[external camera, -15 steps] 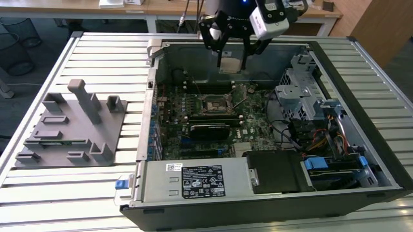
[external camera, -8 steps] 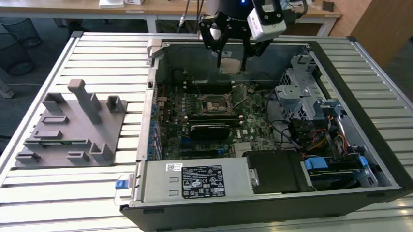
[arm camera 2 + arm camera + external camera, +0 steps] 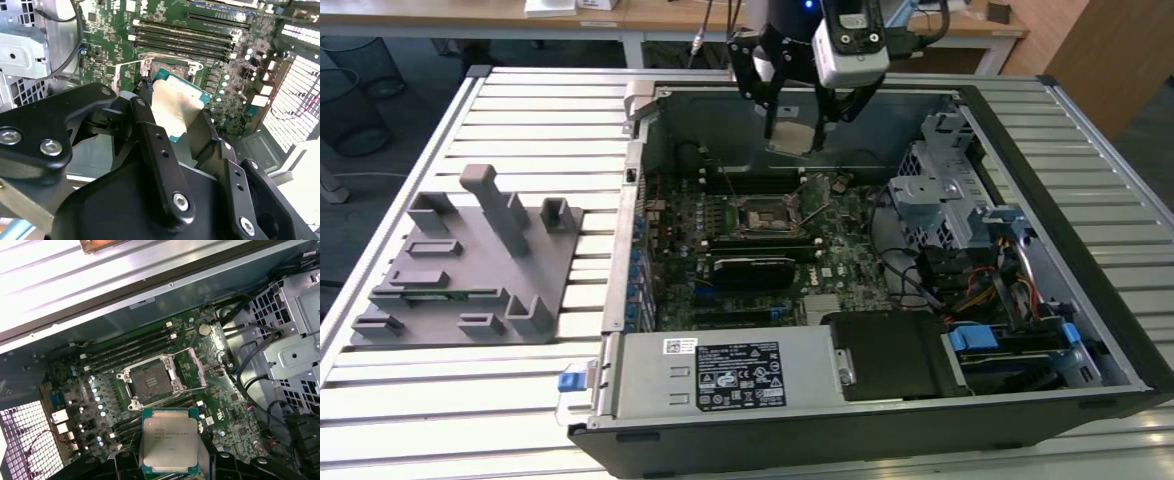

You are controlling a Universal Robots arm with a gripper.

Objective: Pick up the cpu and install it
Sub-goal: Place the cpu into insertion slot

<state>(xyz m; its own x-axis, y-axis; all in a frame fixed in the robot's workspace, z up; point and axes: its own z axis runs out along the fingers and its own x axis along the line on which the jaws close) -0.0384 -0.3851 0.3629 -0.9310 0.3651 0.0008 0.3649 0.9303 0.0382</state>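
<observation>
- Exterior view: gripper (image 3: 795, 130) hangs above the open case's (image 3: 707, 120) far edge, jaws clamped on the cpu (image 3: 789, 141).
- Second wrist view: fingers (image 3: 144, 114) pinch the cpu (image 3: 177, 102) by opposite edges.
- First wrist view: cpu (image 3: 169, 441) shows its silvery top, socket (image 3: 150, 381) open just beyond.

cpu (image 3: 177, 102) lower part hidden behind the end effector (image 3: 172, 134), socket (image 3: 170, 66) perhaps half covered by cpu

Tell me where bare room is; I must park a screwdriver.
Bare slatted table lies beyond the grey fixture tray, in front of it, and past the computer case at the exterior view's right. Between tray and case it's narrow. The case interior is crowded; the claw holds the cpu there.
</observation>
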